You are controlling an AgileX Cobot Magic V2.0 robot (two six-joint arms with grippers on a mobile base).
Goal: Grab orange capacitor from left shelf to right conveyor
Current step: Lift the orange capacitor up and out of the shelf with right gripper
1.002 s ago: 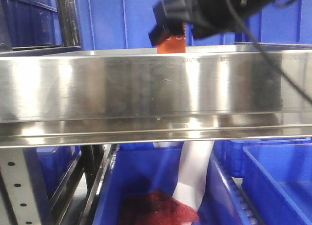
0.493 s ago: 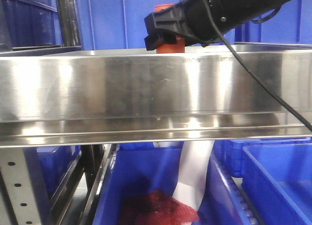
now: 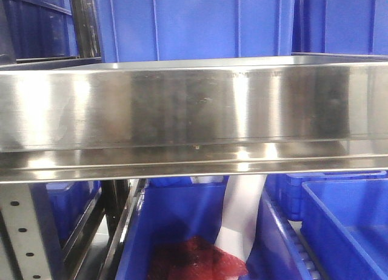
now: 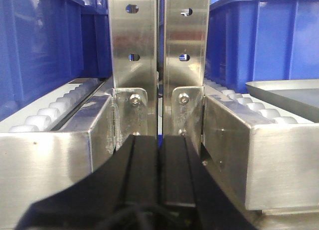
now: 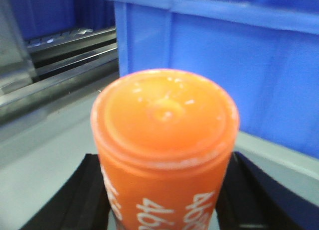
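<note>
**Right arm holds the orange capacitor; the belt is out of sight**

In the right wrist view the orange capacitor (image 5: 164,140) fills the frame. Its flat top faces the camera and its long axis runs down into the right end effector (image 5: 167,210), which pinches its body from 9 and 3 o'clock. A blue bin (image 5: 239,60) stands behind it from 12 to 2 o'clock, with grey steel below. Whether the base touches that steel I cannot tell.

The front view shows only the left shelf (image 3: 182,110) and its shiny lip, with a blurred orange-pink edge of the capacitor above it at the top of the picture and no arm.

The left end effector (image 4: 160,175) is pressed together on nothing, pointing at two perforated uprights (image 4: 133,65) at 12 o'clock.

The right conveyor appears in no view. In my judgement the carry falls to the right arm, which should hold the cylinder upright. The direction to the belt cannot be read from here.
</note>
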